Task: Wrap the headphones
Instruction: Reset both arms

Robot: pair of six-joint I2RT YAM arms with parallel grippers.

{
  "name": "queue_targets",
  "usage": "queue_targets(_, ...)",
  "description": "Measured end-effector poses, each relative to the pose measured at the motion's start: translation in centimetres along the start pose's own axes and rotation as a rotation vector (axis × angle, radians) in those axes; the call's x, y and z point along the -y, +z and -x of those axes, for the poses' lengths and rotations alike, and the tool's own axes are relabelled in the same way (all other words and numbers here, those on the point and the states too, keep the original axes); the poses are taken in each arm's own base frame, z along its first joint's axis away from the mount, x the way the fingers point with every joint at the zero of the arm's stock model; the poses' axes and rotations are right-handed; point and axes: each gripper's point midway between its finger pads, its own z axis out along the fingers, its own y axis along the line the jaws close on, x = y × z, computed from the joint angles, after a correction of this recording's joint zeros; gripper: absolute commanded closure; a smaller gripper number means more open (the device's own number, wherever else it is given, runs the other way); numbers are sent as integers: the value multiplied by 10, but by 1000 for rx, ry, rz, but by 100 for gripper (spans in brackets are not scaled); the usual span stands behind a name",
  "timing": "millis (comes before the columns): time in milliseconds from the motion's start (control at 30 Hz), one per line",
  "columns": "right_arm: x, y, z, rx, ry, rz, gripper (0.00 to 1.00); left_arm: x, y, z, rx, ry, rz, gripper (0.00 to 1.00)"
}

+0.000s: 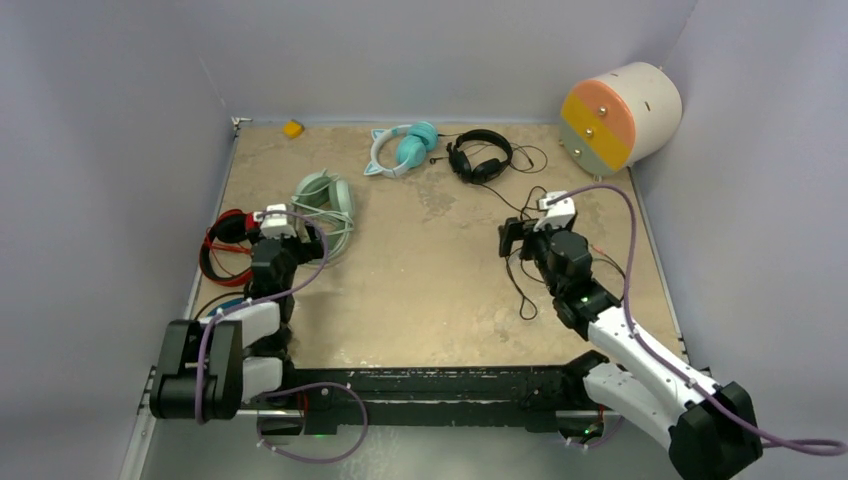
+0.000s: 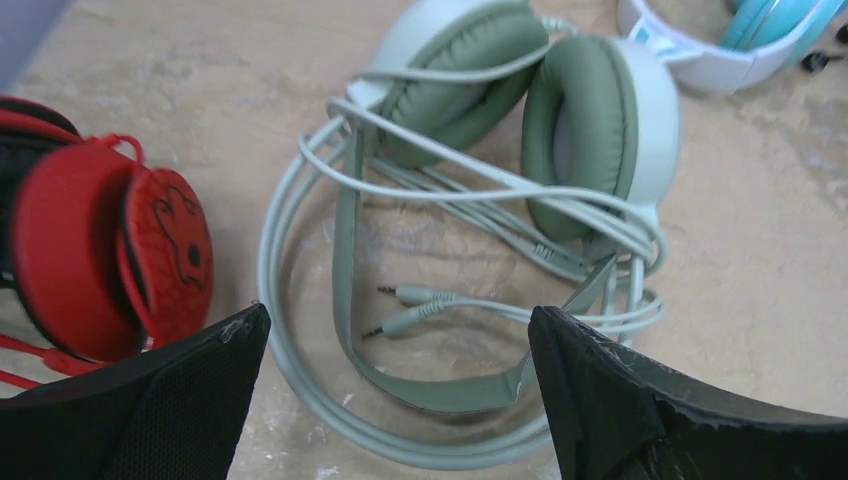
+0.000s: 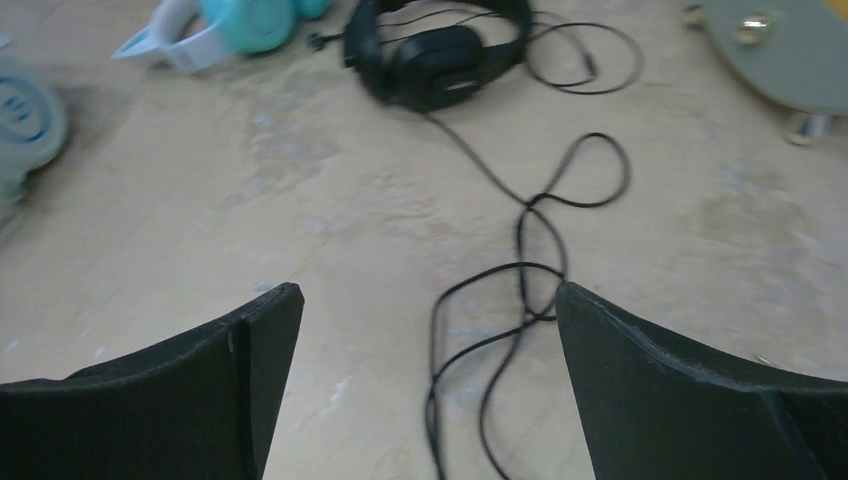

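1. Top view: my left gripper (image 1: 290,232) hangs over the mint-green headphones (image 1: 325,200), with the red headphones (image 1: 225,245) just beside it. My right gripper (image 1: 520,238) passes over the black cable (image 1: 520,285). That cable trails from the black headphones (image 1: 480,155) at the far side, next to the teal cat-eared headphones (image 1: 402,148).
2. Left wrist: the jaws are spread wide with nothing between them. The mint cable (image 2: 300,400) lies looped around the cups, its two plugs (image 2: 410,295) inside the loops. I'd say that pair is wrapped, and the wide jaws keep the fingers clear of the coils.
3. Right wrist: the jaws are wide apart here too, and empty. The black cable sprawls loose on the table (image 3: 150,220) straight ahead, and I judge I'm passing high above it, leaving it as it lies.
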Motion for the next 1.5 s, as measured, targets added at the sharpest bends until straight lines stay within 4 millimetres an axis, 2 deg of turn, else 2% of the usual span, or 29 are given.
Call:
queue_targets(67,26,-1,7,34,14,-108,1,-1,3,-11,-24,11,2,0)
queue_targets(167,51,0,7,78,5,-209,1,-4,10,-16,-17,16,7,0)
queue_targets(233,62,1,-5,82,-12,-236,1,-9,15,-16,-6,19,18,0)
queue_targets(367,90,4,-45,26,-47,-303,1,-14,20,-13,23,29,31,3)
queue_targets(567,127,20,-63,17,-68,-377,1,-15,28,-15,48,33,29,4)
queue_targets(700,134,35,-96,-66,-122,-370,1,-16,31,-22,42,39,30,3)
queue_targets(767,134,39,-105,-92,-145,-346,1,-16,33,-26,26,46,29,0)
queue_targets(933,153,47,-101,-34,-128,-369,1,-14,41,-15,50,57,24,0)
queue_targets(1067,168,46,-109,-44,-88,-412,1,-14,41,-15,51,57,23,0)
queue_targets(1267,170,53,-92,8,-82,-418,1,-14,41,-15,51,57,23,0)
queue_targets(1500,170,53,-91,15,-82,-422,1,-10,42,-17,40,62,0,0)
